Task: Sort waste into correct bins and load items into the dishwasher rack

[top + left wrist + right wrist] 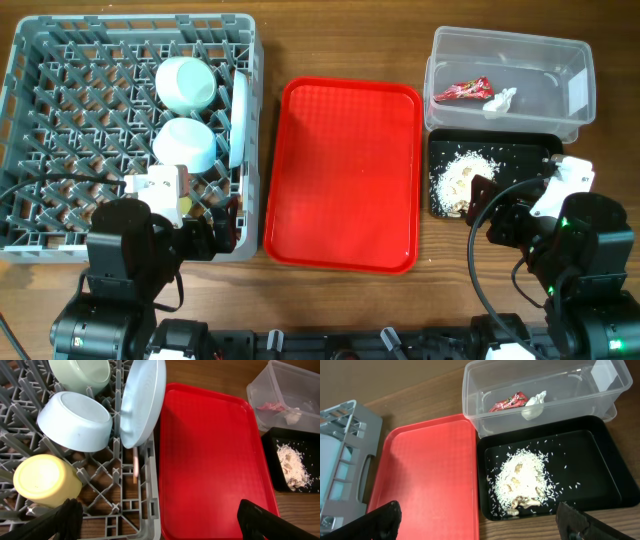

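The grey dishwasher rack at the left holds two mint-green bowls, the white plate on edge, and the yellow cup. A thin wooden chopstick shows under the plate; the fork is hidden. The clear tub holds the red wrapper and white paper scrap. The black tray holds rice scraps. My left gripper is open and empty over the rack's front right corner. My right gripper is open and empty over the black tray's front edge.
A bare red serving tray lies between the rack and the bins. Wooden table shows around everything. Both arm bases sit at the front edge, left and right.
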Robot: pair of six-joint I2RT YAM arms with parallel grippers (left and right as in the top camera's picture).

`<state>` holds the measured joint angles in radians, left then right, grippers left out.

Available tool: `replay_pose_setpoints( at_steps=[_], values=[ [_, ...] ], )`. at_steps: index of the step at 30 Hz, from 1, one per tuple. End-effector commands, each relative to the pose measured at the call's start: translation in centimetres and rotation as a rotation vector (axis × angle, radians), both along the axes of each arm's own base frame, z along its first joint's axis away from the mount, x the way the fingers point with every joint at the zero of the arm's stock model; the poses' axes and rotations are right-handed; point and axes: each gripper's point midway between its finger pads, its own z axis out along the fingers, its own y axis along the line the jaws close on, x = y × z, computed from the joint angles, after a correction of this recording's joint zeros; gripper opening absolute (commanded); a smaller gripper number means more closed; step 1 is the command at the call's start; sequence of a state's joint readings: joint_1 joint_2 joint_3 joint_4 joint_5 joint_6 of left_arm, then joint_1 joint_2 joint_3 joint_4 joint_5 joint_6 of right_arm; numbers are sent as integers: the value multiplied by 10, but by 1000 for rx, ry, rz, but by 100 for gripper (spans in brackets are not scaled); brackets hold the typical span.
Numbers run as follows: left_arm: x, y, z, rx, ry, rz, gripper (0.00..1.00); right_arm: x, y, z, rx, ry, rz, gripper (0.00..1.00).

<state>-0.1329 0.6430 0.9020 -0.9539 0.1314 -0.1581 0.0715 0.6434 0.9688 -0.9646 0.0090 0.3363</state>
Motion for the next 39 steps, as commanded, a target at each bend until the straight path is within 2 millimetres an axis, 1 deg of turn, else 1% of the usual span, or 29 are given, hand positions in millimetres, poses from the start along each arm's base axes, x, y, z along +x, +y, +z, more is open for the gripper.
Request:
replay_pose_setpoints(
  at_steps=[1,3,4,6,7,8,10,14,15,16,19,22,24,25,27,29,30,34,36,39],
  values=[
    [-1,-2,-3,12,3,-23,100,-4,-4,0,-10,-13,-21,100],
    [-1,-2,-3,12,3,-23,100,-15,-7,3,-27,-36,-24,100],
    [-1,-2,-3,12,3,-23,100,-18,-8,9,-41,-67,-14,100],
    [-1,-2,-3,12,3,-23,100,-25,-1,22,-97,-175,76,100],
    [-1,-2,-3,12,3,-23,100,-29,7,28,-134,-252,145,100],
    [-1,-2,-3,12,3,-23,100,-31,10,31,-158,-307,180,100],
    [-1,-2,-3,12,3,-23,100,-32,15,33,-173,-459,202,100],
    [-1,-2,-3,12,3,-23,100,-26,21,31,-157,-669,207,100],
    [-1,-2,-3,12,3,-23,100,-19,23,27,-159,-755,208,100],
    [-1,-2,-3,12,3,-23,100,-14,24,24,-158,-776,208,100],
    [-1,-2,-3,12,3,-23,100,0,23,11,-168,-831,196,100],
    [-1,-2,-3,12,3,-23,100,11,13,-4,-184,-860,133,100],
    [-1,-2,-3,12,3,-23,100,16,11,-13,-192,-879,117,100],
    [-1,-2,-3,12,3,-23,100,18,13,-24,-202,-867,132,100],
    [-1,-2,-3,12,3,-23,100,22,23,-46,-235,-832,205,100],
    [-1,-2,-3,12,3,-23,100,23,28,-72,-260,-732,262,100],
    [-1,-2,-3,12,3,-23,100,24,27,-83,-256,-684,258,100],
    [-1,-2,-3,12,3,-23,100,26,15,-82,-267,-680,191,100],
    [-1,-2,-3,12,3,-23,100,26,13,-85,-271,-665,179,100],
    [-1,-2,-3,12,3,-23,100,26,13,-84,-274,-667,180,100]
  ],
)
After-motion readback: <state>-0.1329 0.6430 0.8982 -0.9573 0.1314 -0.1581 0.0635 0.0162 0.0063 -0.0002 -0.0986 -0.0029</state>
